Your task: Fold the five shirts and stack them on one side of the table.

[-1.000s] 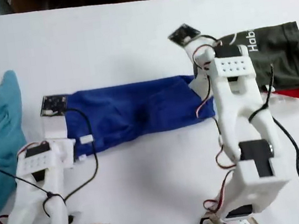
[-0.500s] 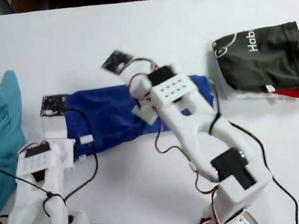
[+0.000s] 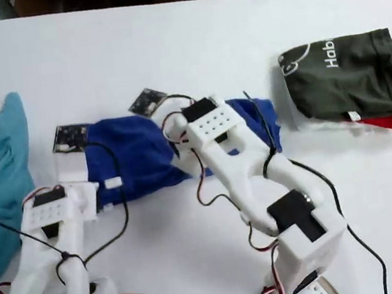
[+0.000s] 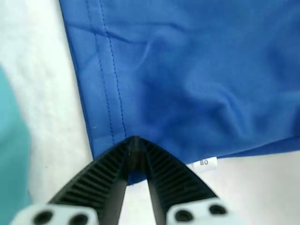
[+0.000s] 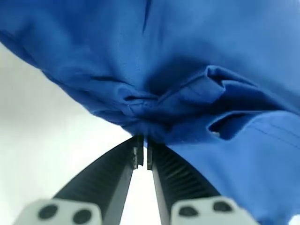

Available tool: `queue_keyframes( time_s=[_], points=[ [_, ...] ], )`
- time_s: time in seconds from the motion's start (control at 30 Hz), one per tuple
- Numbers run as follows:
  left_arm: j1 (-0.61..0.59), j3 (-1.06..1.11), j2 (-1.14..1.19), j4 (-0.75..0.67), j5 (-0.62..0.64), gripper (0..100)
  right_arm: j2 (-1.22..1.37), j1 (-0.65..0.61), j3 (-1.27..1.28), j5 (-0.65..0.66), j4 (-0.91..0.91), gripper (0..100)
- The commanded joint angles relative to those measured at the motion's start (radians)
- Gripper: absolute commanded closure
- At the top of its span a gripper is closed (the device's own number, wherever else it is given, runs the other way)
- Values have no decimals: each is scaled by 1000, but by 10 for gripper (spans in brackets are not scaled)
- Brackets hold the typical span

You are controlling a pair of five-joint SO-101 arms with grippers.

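White counter (image 3: 188,38) carries the blue shirt (image 3: 139,158) across its middle, a crumpled teal shirt (image 3: 0,182) at one end, a folded green shirt (image 3: 346,74) on a red shirt (image 3: 390,122) at the other. From above, the right arm (image 3: 245,162) hides part of the blue cloth; wrist views show left jaws closed on its hem beside a white tag (image 4: 203,162), right jaws pinching a bunched fold.

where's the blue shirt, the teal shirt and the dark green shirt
blue shirt (image 3: 139,158), high view, bare cloth left of its middle
teal shirt (image 3: 0,182), high view, middle of the heap
dark green shirt (image 3: 351,78), high view, middle of its top
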Motion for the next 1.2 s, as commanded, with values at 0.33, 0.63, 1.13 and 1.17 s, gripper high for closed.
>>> queue_keyframes(
  time_s=[0.33,0.63,1.13,1.17],
  points=[
    [0,-97,-32,91,25,973,-429,274,192,-8,91,978],
    [-3,-486,-31,428,78,973,-769,306,592,25,-19,978],
    [-98,-687,336,371,77,806,-940,722,1020,110,-262,978],
    [-98,-733,390,394,77,806,-947,743,1045,115,-278,978]
  ],
)
